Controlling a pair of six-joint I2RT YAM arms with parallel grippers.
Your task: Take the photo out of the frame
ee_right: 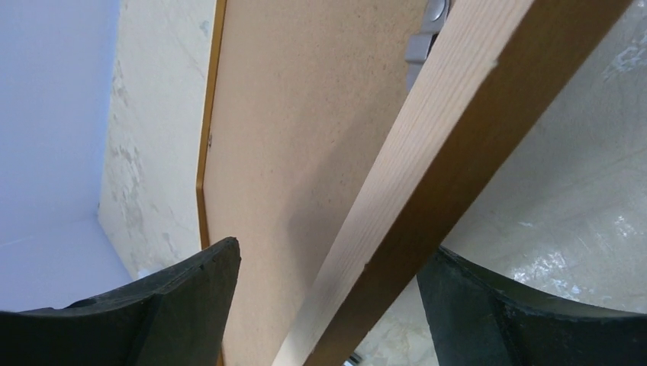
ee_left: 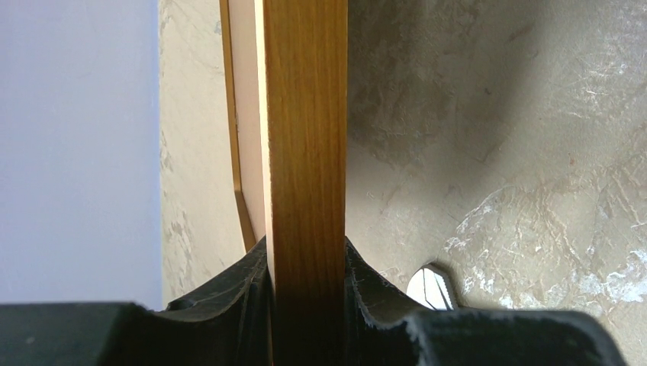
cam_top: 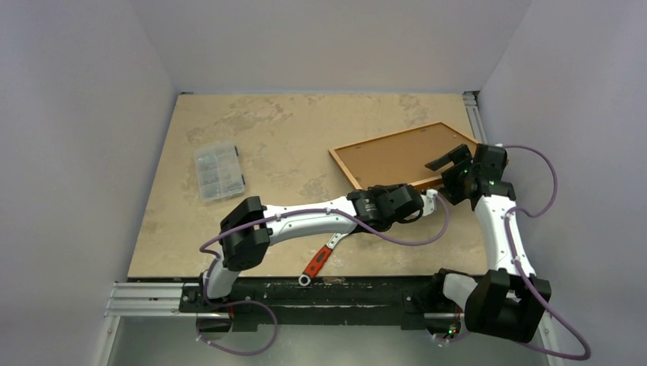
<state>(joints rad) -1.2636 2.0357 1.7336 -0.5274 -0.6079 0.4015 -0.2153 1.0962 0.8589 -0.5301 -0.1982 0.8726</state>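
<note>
- Frame (cam_top: pixel 365 181) sits on the right half of the table (cam_top: pixel 267 137), towards the far side, with its back up; the cork-brown backing board (cam_top: pixel 400 155) faces the overhead camera.
- Long axis runs left to right and is skewed: the left end is nearer the arm bases, and the right end points to the far right corner.
- Photo is not seen in any view — it is hidden behind the backing.
- Left gripper (cam_top: pixel 429 197) is at the near long edge, close to its left end. In the left wrist view the fingers (ee_left: pixel 236 293) are pinched on the orange-brown wooden border (ee_left: pixel 305 152), one each side, tight against the wood.
- Right gripper (cam_top: pixel 452 166) is around the middle of the near long edge, just beside the left one. In the right wrist view its jaws are spread, straddling the border rail (ee_right: pixel 427 183): one finger (ee_right: pixel 175 297) is over the backing board (ee_right: pixel 305 152), the other is on the outer side over the table. I cannot tell whether either finger touches the wood.
- A grey metal clip (ee_right: pixel 423 42) shows on the backing, against the rail's inner edge.
- The frame's near edge is raised off the table.
- Red-handled wrench (cam_top: pixel 317 263) lies near the front edge, well apart from the frame.
- Clear plastic parts box (cam_top: pixel 219 171) is on the left side of the table.
</note>
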